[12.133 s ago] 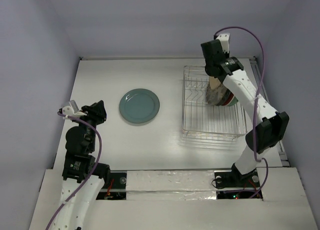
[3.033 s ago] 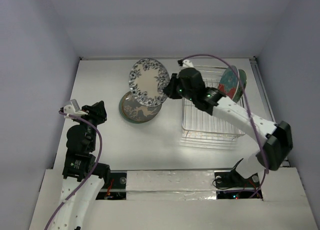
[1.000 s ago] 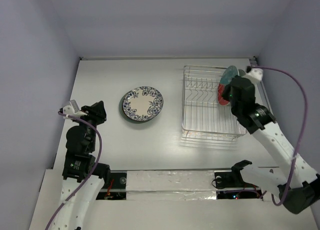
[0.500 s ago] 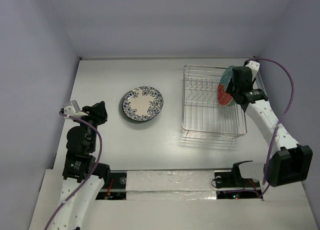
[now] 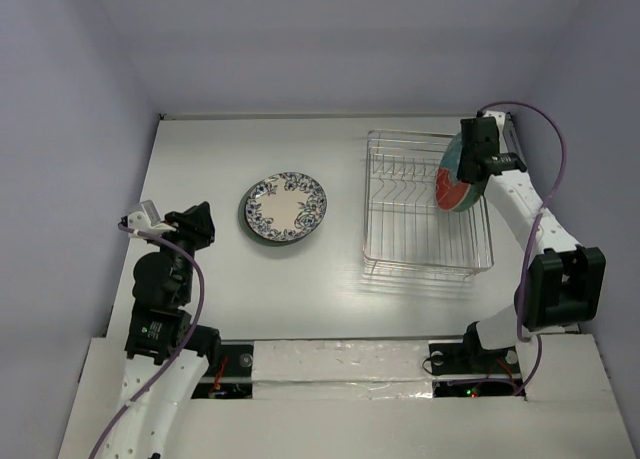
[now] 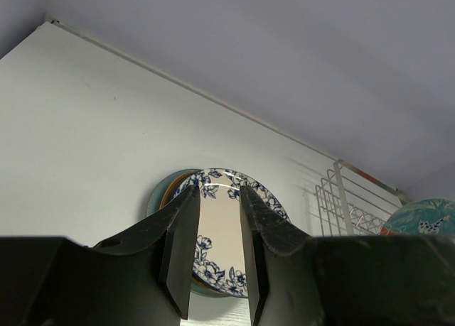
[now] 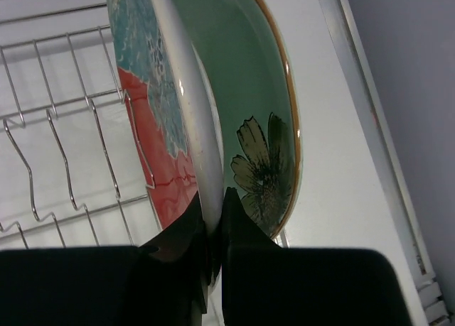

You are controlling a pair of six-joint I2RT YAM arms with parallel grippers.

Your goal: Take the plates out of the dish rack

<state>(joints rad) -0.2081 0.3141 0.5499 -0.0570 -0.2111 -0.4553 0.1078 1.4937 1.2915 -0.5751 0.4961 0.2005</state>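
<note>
Lower left, the left pincer (image 5: 195,224) hovers open over the surface (image 5: 200,159), placed as before. Beyond it, left of centre, the blue floral plate (image 5: 286,205) lies flat on a brown plate on the teal plate (image 6: 155,197); three seconds ago it hung in the air. At right, the dish rack (image 5: 410,229) holds two plates upright at its far right end. The right pincer (image 7: 213,207), shifted slightly within the last second, is clamped on the rim of the red-and-teal plate (image 7: 146,91), with the pale green plate (image 7: 252,91) just beside it.

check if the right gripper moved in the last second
Yes. Against the dish rack, the right gripper shifted along its right wall toward the far corner, now pinching the red-and-teal plate.
</note>
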